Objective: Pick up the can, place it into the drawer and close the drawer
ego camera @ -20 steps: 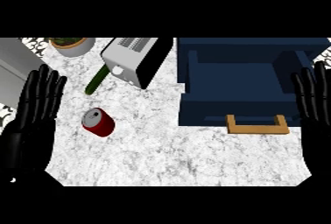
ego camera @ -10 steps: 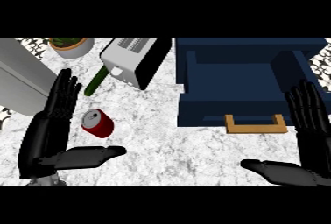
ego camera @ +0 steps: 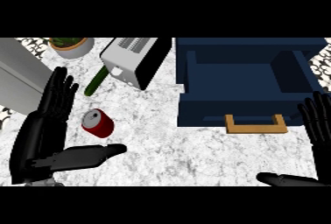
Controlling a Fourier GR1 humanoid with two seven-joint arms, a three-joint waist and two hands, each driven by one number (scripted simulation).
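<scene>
head view showed the left hand (ego camera: 45,131) open beside the red can (ego camera: 97,123), not yet grasped; right hand (ego camera: 318,127) open too. next, fingers needed to curl round it, toward the open blue drawer (ego camera: 242,111).

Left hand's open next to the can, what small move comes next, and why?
Probably ease the left hand right and curl it round the red can. The can stands upright between fingers and thumb, not yet held, and the blue drawer already stands open.
</scene>
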